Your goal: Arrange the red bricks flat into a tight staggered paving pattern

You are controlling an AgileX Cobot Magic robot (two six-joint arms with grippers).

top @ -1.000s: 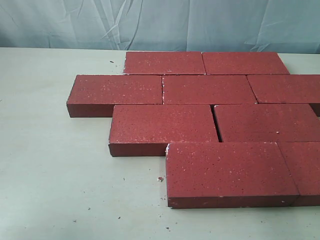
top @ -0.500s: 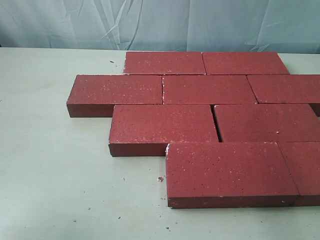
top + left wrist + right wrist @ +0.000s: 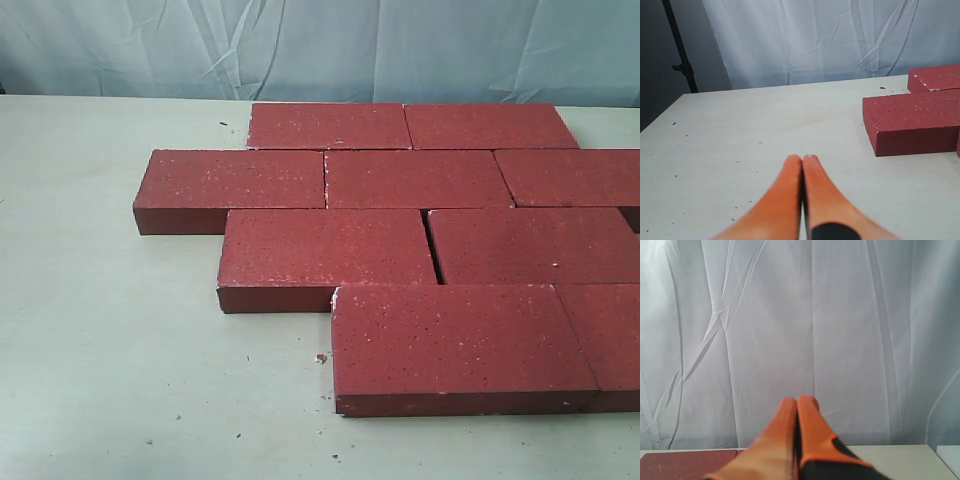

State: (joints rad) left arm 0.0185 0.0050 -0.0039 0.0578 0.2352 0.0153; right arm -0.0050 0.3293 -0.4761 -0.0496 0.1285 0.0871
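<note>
Several dark-red bricks [image 3: 410, 180] lie flat on the pale table [image 3: 110, 330] in four staggered rows, from the back row [image 3: 328, 126] to the front row [image 3: 455, 345]. A narrow gap shows between the two bricks of the third row [image 3: 325, 255]. Neither gripper appears in the exterior view. My left gripper [image 3: 802, 159] hovers shut over bare table, with nothing between its orange fingers; a brick end [image 3: 912, 122] lies apart from it. My right gripper [image 3: 798, 401] is shut and empty, facing the curtain, with a brick's top [image 3: 687, 462] low in its view.
A pale wrinkled curtain [image 3: 300, 45] hangs behind the table. A dark stand pole [image 3: 680, 50] rises off the table's far corner in the left wrist view. Small grit specks [image 3: 321, 357] dot the table by the front brick.
</note>
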